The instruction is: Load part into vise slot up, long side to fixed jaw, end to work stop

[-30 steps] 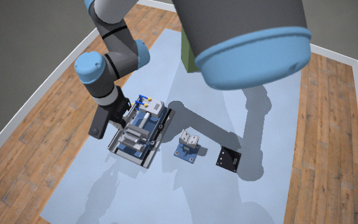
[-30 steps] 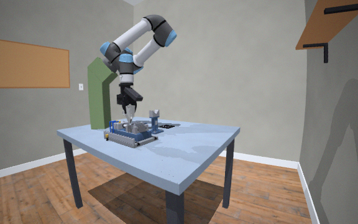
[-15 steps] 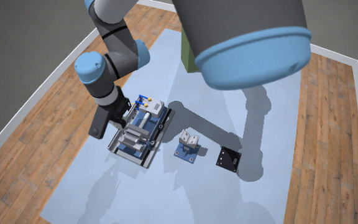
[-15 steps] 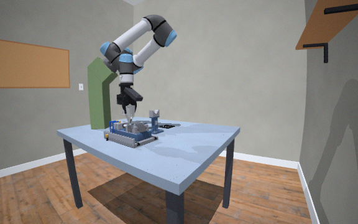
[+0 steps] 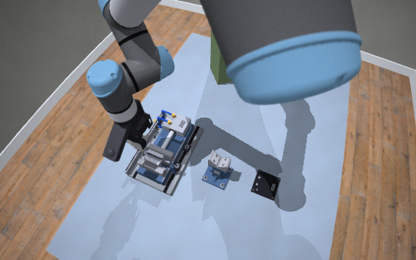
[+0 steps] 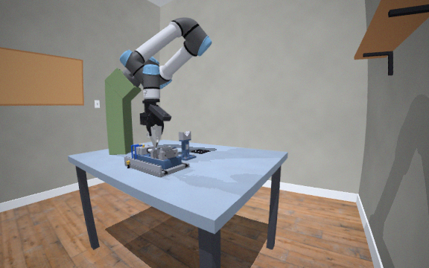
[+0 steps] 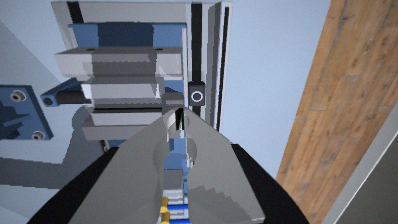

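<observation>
Part (image 5: 153, 159) (image 7: 120, 91) lies in vise (image 5: 149, 184) (image 6: 144, 166) (image 7: 135, 11), between jaws, long side roughly parallel to fixed jaw (image 7: 75, 65); contact with that jaw cannot be told; work stop (image 7: 70, 97) stands at end facing V-block (image 5: 219, 164) (image 6: 185, 135); pincer (image 5: 144, 145) (image 6: 156, 145) (image 7: 181, 109) closed, nothing gripped, tips down near part's other end; infeed plate (image 5: 266, 185) (image 6: 200, 151) lies on worktop (image 5: 179, 224) (image 6: 199, 186), beyond V-block from vise.
</observation>
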You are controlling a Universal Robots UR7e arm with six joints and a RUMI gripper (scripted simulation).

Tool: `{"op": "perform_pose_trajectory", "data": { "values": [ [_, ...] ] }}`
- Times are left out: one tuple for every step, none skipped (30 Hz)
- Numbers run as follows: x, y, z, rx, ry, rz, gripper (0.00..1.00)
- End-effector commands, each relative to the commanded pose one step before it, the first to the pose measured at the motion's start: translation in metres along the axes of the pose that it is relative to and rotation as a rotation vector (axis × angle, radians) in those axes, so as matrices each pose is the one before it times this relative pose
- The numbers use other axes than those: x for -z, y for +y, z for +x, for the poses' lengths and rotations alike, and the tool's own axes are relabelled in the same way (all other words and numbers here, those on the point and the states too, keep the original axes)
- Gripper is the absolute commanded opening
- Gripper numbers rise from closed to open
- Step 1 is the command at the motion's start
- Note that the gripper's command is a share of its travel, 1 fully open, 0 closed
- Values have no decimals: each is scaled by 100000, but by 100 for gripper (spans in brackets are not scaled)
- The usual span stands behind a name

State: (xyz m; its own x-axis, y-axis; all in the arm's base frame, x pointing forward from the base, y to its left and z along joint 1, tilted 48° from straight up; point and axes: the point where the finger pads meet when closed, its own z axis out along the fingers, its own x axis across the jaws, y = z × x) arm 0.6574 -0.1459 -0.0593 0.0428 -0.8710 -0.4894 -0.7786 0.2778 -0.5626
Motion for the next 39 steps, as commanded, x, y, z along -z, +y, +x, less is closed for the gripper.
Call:
{"op": "perform_pose_trajectory", "data": {
  "values": [
    [43,-47,26,29,63,94,0],
    [0,0,0,0,0,0,0],
    [0,0,0,0,0,0,0],
    [-3,0,0,0,0,0,0],
    [-5,0,0,0,0,0,0],
    [-6,0,0,0,0,0,0],
    [-7,0,0,0,0,0,0],
    [-9,0,0,0,0,0,0],
    [-10,0,0,0,0,0,0],
    [-12,0,0,0,0,0,0],
    [-14,0,0,0,0,0,0],
    [-15,0,0,0,0,0,0],
    [-17,0,0,0,0,0,0],
    [-18,0,0,0,0,0,0],
    [-20,0,0,0,0,0,0],
    [-21,0,0,0,0,0,0],
    [-23,0,0,0,0,0,0],
    [-24,0,0,0,0,0,0],
    [0,0,0,0,0,0,0],
    [0,0,0,0,0,0,0],
    [-25,0,0,0,0,0,0],
    [-26,0,0,0,0,0,0],
    [-27,0,0,0,0,0,0],
    [-28,0,0,0,0,0,0],
    [-29,0,0,0,0,0,0],
    [-30,0,0,0,0,0,0],
    [-30,0,0,0,0,0,0],
    [-31,0,0,0,0,0,0],
    [-31,0,0,0,0,0,0],
    [-31,0,0,0,0,0,0],
    [-31,0,0,0,0,0,0],
    [-31,0,0,0,0,0,0],
    [-31,0,0,0,0,0,0],
    [-30,0,0,0,0,0,0],
    [-30,0,0,0,0,0,0],
    [0,0,0,0,0,0,0],
    [0,0,0,0,0,0,0],
    [-29,0,0,0,0,0,0],
    [-28,0,0,0,0,0,0]
  ]
}}
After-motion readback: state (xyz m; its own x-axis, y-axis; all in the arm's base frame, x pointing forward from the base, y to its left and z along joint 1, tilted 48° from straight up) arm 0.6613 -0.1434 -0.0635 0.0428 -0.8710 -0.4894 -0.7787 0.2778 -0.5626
